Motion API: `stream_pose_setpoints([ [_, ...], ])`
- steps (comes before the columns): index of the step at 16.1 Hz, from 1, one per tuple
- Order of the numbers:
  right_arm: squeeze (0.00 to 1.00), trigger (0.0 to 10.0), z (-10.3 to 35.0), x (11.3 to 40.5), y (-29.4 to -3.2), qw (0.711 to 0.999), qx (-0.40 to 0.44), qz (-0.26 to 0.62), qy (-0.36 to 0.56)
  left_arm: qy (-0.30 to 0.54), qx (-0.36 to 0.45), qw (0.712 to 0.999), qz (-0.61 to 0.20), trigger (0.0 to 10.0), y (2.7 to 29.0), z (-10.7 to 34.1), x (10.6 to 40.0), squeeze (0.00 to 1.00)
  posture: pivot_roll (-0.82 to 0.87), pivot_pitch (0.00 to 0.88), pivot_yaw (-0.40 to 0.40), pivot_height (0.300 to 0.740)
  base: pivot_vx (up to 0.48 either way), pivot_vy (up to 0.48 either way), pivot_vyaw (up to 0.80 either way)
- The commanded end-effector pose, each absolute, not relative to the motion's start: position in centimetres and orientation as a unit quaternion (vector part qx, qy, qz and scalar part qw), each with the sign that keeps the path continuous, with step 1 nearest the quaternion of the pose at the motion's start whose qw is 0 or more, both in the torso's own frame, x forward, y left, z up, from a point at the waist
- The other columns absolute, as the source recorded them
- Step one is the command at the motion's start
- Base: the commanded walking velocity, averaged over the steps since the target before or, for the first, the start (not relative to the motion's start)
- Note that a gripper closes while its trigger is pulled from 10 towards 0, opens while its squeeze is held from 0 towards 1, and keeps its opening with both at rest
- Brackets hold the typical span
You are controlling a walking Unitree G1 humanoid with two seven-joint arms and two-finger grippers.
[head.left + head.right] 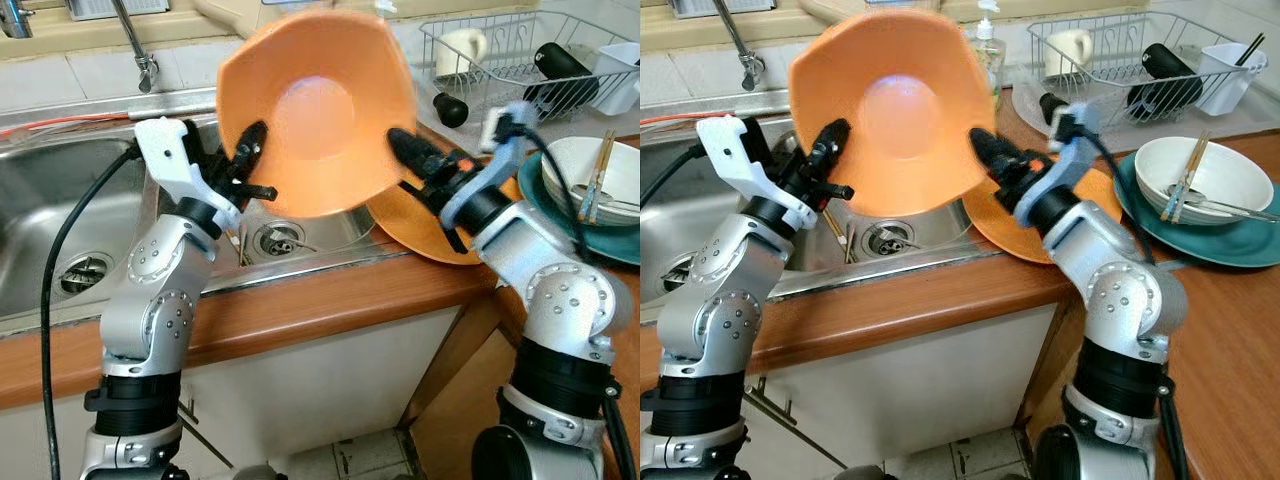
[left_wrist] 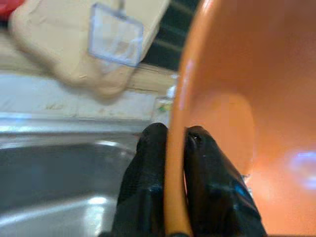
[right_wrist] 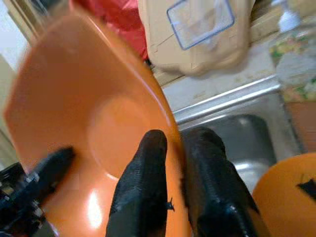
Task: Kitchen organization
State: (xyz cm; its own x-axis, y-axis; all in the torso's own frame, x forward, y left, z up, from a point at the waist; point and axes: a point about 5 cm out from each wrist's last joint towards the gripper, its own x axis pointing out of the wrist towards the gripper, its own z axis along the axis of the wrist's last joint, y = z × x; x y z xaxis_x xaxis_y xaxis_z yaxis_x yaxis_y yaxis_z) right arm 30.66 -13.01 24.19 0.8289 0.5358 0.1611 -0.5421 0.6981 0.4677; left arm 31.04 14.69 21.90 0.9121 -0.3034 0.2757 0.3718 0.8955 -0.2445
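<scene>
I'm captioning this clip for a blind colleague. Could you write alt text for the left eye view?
Both grippers, left and right, pinch opposite rims of a tilted orange bowl above a steel sink. An orange plate lies behind on the counter.

1. One orange bowl and one orange plate are showing: the bowl held up (image 1: 315, 105), the plate resting by the sink (image 1: 1025, 235).
2. One white bowl (image 1: 1200, 170) is sitting on one teal plate (image 1: 1230, 240).
3. One mug (image 1: 462, 45) is standing in one rack (image 1: 520, 40).

Glossy orange plastic bowl (image 1: 315, 105), brushed stainless-steel sink (image 1: 60, 215), smooth wood-look countertop (image 1: 330, 300), wire dish rack (image 1: 520, 60)
</scene>
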Motion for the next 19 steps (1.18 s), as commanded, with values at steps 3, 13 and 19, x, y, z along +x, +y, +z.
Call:
stream_pose_setpoints([
  [3, 0.30, 10.0, 25.3, 30.5, -12.5, 0.924, 0.223, 0.310, -0.028, -0.119, -0.162, 0.970, -0.140, 0.0, 16.1, 22.2, 31.9, 0.00, -0.01, 0.000, 0.064, 0.740, 0.000, 0.000, 0.00],
  [13, 0.00, 10.0, 23.3, 28.7, -12.3, 0.938, -0.024, 0.345, 0.033, 0.004, -0.025, 0.996, -0.080, 0.0, 18.4, 19.0, 36.2, 0.00, -0.04, 0.000, 0.080, 0.740, 0.000, 0.000, 0.00],
  [19, 0.00, 10.0, 21.8, 27.9, -12.2, 0.929, -0.087, 0.351, 0.075, 0.142, 0.050, 0.981, -0.122, 2.5, 16.8, 14.9, 37.9, 0.00, -0.06, 0.000, 0.094, 0.740, 0.000, 0.000, 0.00],
])
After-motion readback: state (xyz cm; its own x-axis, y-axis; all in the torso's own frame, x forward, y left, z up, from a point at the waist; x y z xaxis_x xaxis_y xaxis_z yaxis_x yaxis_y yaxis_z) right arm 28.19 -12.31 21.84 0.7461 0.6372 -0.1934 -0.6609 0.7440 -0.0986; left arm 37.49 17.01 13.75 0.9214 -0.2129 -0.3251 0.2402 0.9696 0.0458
